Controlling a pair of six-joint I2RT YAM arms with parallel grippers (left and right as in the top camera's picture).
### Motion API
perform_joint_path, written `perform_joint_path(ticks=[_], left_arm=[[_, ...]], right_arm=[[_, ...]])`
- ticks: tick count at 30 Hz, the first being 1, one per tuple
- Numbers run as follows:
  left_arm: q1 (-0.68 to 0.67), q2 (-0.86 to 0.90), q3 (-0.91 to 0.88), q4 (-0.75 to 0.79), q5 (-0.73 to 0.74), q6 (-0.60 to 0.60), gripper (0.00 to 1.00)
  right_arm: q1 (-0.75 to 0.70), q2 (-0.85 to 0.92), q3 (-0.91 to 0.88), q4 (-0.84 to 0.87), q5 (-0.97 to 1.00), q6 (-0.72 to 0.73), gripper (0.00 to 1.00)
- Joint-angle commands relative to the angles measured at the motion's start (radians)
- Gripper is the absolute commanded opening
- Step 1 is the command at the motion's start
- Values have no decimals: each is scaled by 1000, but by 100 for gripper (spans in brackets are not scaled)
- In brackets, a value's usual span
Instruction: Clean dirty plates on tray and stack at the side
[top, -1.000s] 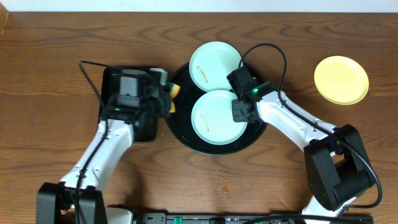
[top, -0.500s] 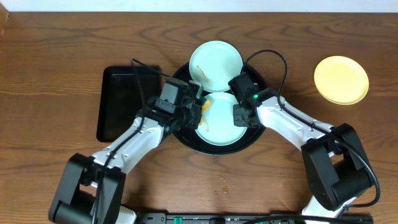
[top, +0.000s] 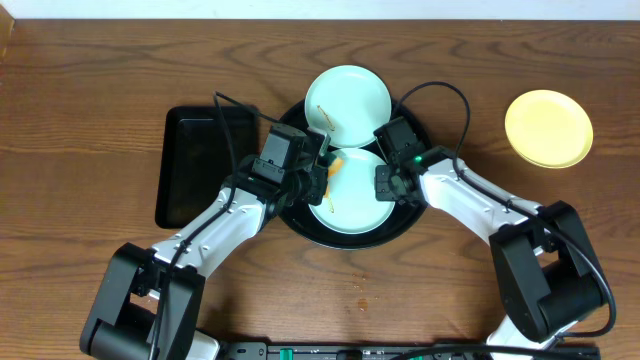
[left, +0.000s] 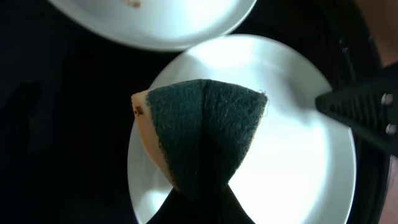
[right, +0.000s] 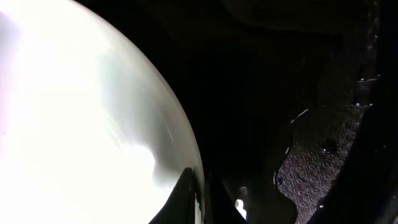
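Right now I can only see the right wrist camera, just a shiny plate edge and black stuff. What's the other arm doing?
Observer: The left tool is pinching a sponge and holding it over the near plate, the one whose edge you see.
Operator: Are there more plates in there?
Observer: Yes, another pale blue plate rests across the far rim of the tray.
Operator: Any plates not on it?
Observer: One pale yellow plate lies by itself on the table, out on your right arm's side.
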Motion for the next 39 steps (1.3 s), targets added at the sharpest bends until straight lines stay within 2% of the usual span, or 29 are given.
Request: perform_joint_path(ticks=[1, 14, 20, 30, 34, 39], left_arm=[[-2, 16, 0, 11, -26, -9, 8], [-8, 173, 0, 23, -61, -8, 8], [-15, 177, 0, 2, 7, -12, 8], [-29, 179, -34, -47, 2, -48, 8], [-29, 179, -43, -50, 76, -51, 8], [-31, 180, -44, -57, 86, -54, 8]], right_arm=[[6, 26, -44, 8, -68, 14, 1], [6, 26, -44, 11, -68, 14, 1], [6, 26, -44, 11, -68, 14, 1], [6, 26, -44, 11, -68, 14, 1], [6, 26, -44, 12, -68, 14, 1], [6, 26, -44, 13, -68, 14, 1]])
